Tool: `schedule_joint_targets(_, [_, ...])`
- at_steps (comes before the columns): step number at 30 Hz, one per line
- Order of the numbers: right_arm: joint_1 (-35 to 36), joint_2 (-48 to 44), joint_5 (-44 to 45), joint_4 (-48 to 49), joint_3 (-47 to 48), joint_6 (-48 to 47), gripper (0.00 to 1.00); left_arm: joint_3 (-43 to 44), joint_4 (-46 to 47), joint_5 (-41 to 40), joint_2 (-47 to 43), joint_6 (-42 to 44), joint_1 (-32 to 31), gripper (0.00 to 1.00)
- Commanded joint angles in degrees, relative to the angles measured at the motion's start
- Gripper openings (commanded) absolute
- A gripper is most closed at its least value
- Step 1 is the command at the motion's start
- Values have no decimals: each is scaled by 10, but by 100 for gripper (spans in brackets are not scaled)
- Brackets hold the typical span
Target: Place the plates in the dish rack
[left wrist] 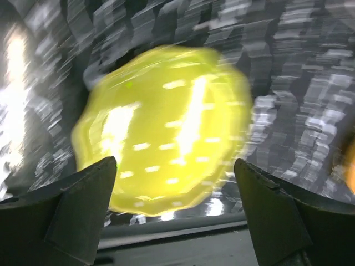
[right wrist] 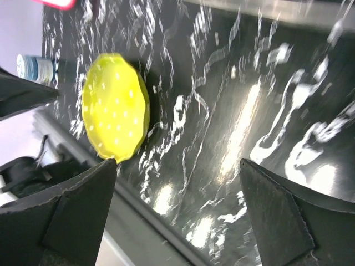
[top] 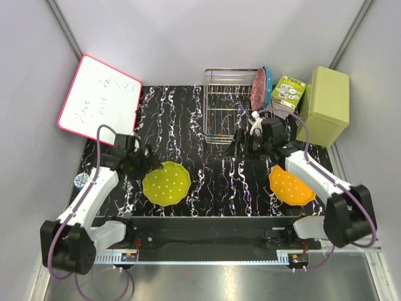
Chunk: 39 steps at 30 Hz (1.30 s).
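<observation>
Rack: dish rack far centre, seen only from above; pink plate and blue plate upright at its right end.
Table: lime plate near left, orange plate near right, bare surface between.
Left gripper: fingers spread, holding nothing, beside lime plate.
Right gripper: fingers spread, holding nothing, near rack's front.

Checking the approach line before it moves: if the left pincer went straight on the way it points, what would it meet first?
Probably the lime green plate, lying centred ahead of the open left pincer in its wrist view. The picture is blurred, so depth is uncertain.
</observation>
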Motion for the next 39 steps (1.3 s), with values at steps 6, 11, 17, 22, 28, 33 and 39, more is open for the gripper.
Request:
schedule_joint_targets(6, [46, 73, -91, 172, -69, 144, 95, -88, 33, -18, 56, -35, 110, 89])
schedule_joint_targets(11, [72, 89, -96, 225, -102, 167, 94, -125, 90, 22, 94, -26, 130, 78])
schedule_joint_targets(17, [91, 162, -122, 344, -135, 237, 89, -150, 175, 103, 150, -11, 130, 43])
schedule_joint_targets(22, [126, 193, -73, 410, -159, 261, 89, -162, 226, 160, 200, 6, 130, 13])
schedule_joint_targets(28, [137, 207, 2, 396, -181, 318, 89, -147, 243, 189, 243, 4, 89, 0])
schedule_joint_targets(33, [137, 236, 34, 400, -162, 343, 88, -145, 238, 200, 252, 21, 64, 0])
schedule_joint_targets(39, [137, 266, 51, 396, -126, 361, 87, -156, 238, 209, 235, 21, 31, 0])
